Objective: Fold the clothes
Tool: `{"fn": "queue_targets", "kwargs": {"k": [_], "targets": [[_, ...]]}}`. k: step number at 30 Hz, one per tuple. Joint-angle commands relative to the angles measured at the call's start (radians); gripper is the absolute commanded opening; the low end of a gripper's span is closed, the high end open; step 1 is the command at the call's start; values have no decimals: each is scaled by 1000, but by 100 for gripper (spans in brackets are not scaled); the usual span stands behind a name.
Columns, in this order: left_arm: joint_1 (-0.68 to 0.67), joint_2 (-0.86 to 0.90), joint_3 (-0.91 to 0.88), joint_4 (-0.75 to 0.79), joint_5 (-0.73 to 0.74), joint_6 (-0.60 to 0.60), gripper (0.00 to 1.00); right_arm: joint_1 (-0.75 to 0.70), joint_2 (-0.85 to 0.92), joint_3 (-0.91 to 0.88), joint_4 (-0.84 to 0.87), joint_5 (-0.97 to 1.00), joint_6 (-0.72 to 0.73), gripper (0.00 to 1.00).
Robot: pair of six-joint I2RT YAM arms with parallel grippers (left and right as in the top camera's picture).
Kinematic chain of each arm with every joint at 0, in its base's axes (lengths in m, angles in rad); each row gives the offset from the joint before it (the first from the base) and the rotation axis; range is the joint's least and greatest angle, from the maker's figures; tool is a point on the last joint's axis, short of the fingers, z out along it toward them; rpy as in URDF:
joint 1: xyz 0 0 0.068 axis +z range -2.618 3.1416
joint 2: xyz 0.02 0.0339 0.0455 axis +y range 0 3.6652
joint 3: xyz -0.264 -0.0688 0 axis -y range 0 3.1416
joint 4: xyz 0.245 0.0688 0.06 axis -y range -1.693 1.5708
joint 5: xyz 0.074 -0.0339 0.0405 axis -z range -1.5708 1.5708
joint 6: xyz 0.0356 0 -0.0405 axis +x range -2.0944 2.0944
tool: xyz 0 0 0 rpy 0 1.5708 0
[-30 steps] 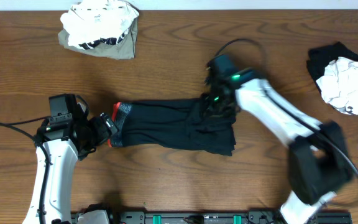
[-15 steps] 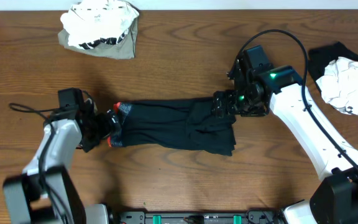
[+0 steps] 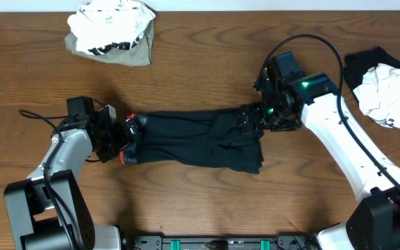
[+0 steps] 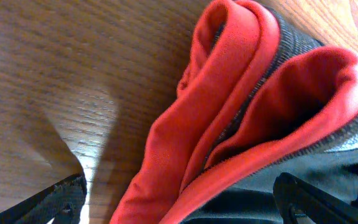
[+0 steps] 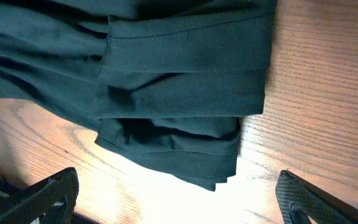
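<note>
Dark garment lengthwise on table, L claw wide astride red band, R claw wide at opp. edge.

White arms carry black joints, black cables, two green lights.

Overhead straight down on the table; wrist views close on the garment, opposite ends.

dark garment — red-lined waistband at left | folded lengthwise | flat, wrinkled
</note>
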Motion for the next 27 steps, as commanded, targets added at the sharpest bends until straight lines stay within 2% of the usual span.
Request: {"fn": "queue_targets", "kwargs": {"k": [1,6,12,16,20,23,25,27], "targets": [[-1,23,-14,-2,19,46,98,-5,-30,-2,-14,-26,0,99],[-2,56,-14,-2,35,47,98,-4,-140,-2,-35,-33,10,99],[-2,153,-15,17,171,58,100,-5,-303,-2,-48,-30,9,99],[-3,209,-15,27,210,58,92,-5,-374,-2,-83,-23,9,99],[-3,238,-15,19,210,57,71,-5,-397,-2,-103,-22,9,99],[-3,239,-15,1,210,58,46,-5,-395,-2,-106,-22,9,99],[-3,239,-15,-9,209,58,35,-5,-395,-2,-106,-19,9,99],[-3,239,-14,-15,212,57,19,-5,-395,-2,-106,-8,9,99]]}}
